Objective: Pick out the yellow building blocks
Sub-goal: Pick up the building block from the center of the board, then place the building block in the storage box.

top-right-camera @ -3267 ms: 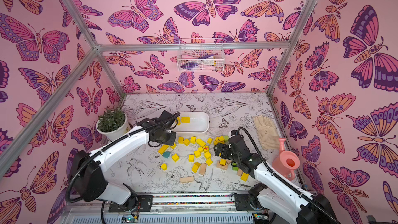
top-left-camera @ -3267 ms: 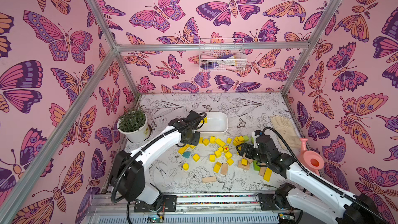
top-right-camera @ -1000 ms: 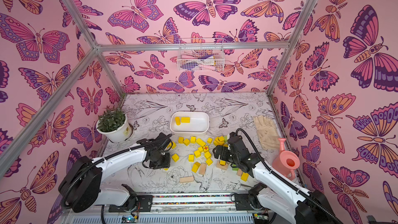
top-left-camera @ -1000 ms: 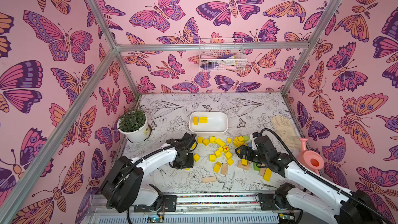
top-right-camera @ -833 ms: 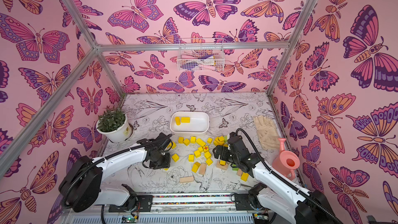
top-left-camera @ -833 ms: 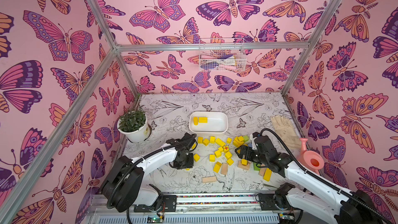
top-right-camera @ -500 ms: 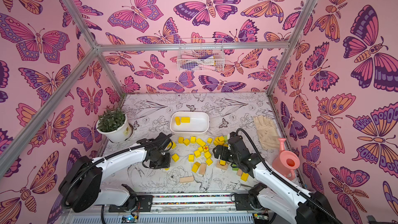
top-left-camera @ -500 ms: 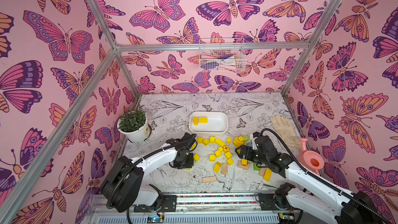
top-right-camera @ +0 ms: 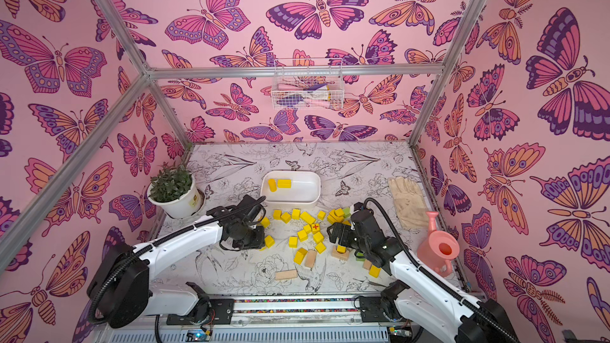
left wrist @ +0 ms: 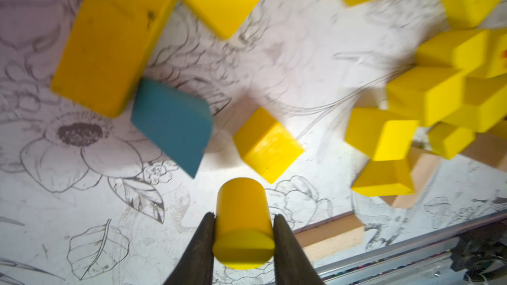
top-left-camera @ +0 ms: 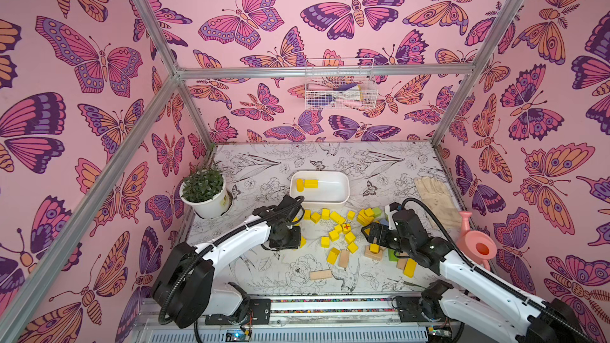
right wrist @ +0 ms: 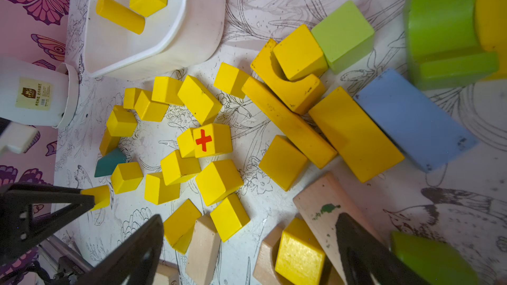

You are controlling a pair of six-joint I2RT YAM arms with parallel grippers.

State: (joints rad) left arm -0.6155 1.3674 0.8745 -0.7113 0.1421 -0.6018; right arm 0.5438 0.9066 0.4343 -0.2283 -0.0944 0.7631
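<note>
Several yellow building blocks point(top-left-camera: 336, 217) lie scattered in front of a white tray point(top-left-camera: 345, 193), which holds two more point(top-left-camera: 307, 184). One cube bears a red cross point(right wrist: 211, 139). My left gripper point(left wrist: 243, 216) is shut on a short yellow cylinder point(left wrist: 241, 204) at the left end of the pile, seen low over the table in both top views point(top-left-camera: 285, 242) point(top-right-camera: 246, 240). My right gripper point(right wrist: 249, 216) hangs open over the right part of the pile point(top-left-camera: 374, 234), above a yellow block point(right wrist: 299, 259) that sits in a tan arch.
A potted plant point(top-left-camera: 204, 193) stands at the left, and a glove point(top-left-camera: 432, 193) and a pink watering can point(top-left-camera: 477, 245) lie at the right. Tan blocks point(top-left-camera: 321, 274), green blocks point(right wrist: 343, 34), a blue block point(right wrist: 411, 119) and a teal wedge point(left wrist: 172, 127) are mixed into the pile.
My left arm came back from over the tray to the left end of the pile, and its jaws closed on the yellow cylinder. The right arm has stayed still.
</note>
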